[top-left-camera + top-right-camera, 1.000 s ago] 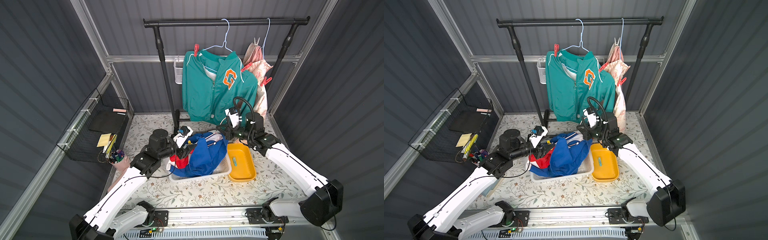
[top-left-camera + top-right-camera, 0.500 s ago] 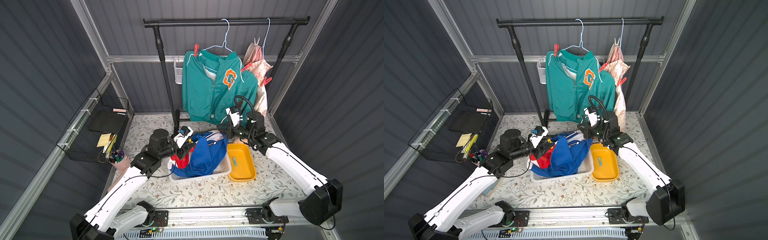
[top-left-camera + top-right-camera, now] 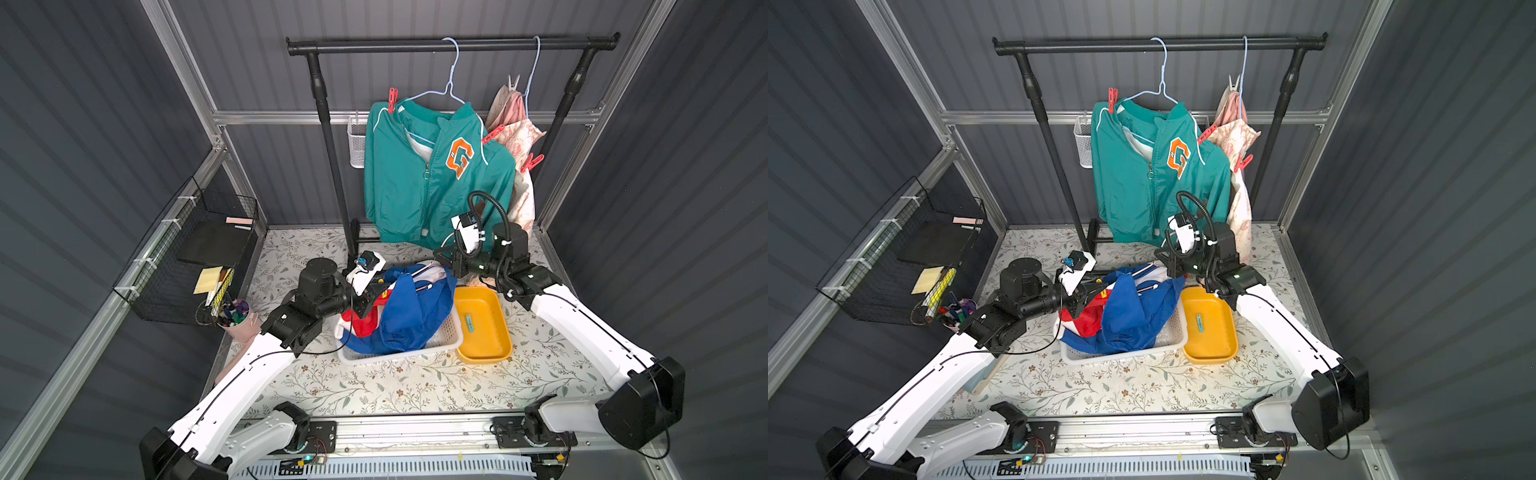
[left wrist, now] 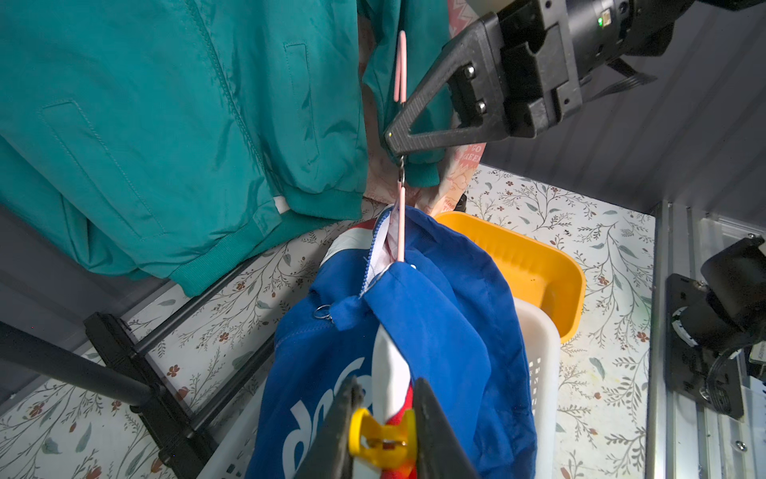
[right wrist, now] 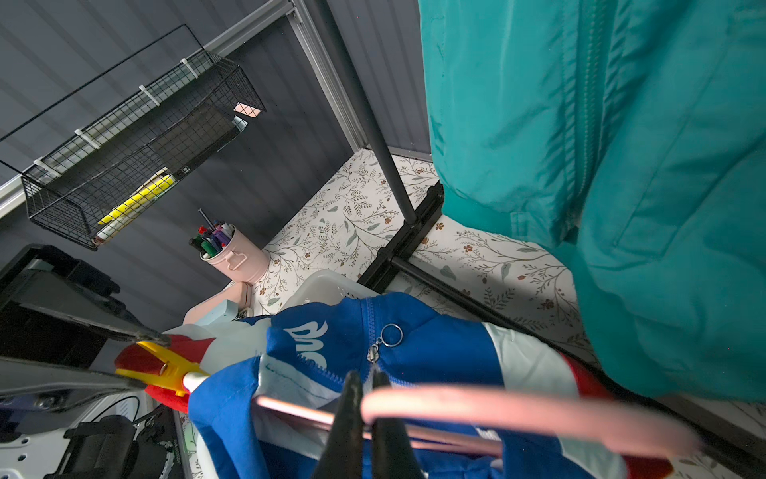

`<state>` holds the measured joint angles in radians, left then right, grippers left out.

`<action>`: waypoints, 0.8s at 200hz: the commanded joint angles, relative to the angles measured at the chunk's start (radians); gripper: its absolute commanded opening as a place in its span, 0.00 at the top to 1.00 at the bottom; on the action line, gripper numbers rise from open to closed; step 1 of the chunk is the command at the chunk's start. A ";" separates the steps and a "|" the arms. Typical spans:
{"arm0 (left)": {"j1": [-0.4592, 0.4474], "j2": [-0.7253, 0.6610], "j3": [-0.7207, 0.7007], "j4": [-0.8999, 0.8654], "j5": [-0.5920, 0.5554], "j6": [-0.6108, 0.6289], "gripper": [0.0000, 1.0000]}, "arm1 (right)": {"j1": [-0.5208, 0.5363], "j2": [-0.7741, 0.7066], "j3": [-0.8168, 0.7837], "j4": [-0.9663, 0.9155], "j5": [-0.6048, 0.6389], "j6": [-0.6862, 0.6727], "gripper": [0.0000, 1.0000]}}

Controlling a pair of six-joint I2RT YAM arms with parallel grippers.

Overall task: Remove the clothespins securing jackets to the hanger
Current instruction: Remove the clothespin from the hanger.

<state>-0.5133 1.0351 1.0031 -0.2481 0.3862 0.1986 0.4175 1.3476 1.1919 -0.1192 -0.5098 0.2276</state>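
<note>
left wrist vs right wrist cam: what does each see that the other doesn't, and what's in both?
Left wrist only: the yellow tray and a strip of the cream floral jacket.
Right wrist only: the pink pen cup and the black wire basket on the wall.
Both: the left end effector pinching the yellow clothespin on the blue jacket, the right end effector shut on the pink hanger, the teal jacket and the white basket.
</note>
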 commanded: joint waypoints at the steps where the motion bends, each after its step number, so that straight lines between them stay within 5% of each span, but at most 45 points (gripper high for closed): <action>1: 0.007 -0.003 0.012 -0.016 -0.018 -0.029 0.79 | -0.006 0.005 0.034 0.026 -0.021 0.013 1.00; 69: 0.007 0.026 0.046 -0.021 -0.078 -0.053 1.00 | 0.002 -0.013 0.029 0.021 -0.006 0.021 1.00; 160: 0.007 -0.015 0.215 -0.041 -0.236 -0.114 1.00 | 0.078 0.035 0.039 0.017 0.104 0.010 0.98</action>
<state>-0.5133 1.0412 1.1732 -0.2714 0.1940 0.1276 0.4751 1.3537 1.1938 -0.1192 -0.4263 0.2264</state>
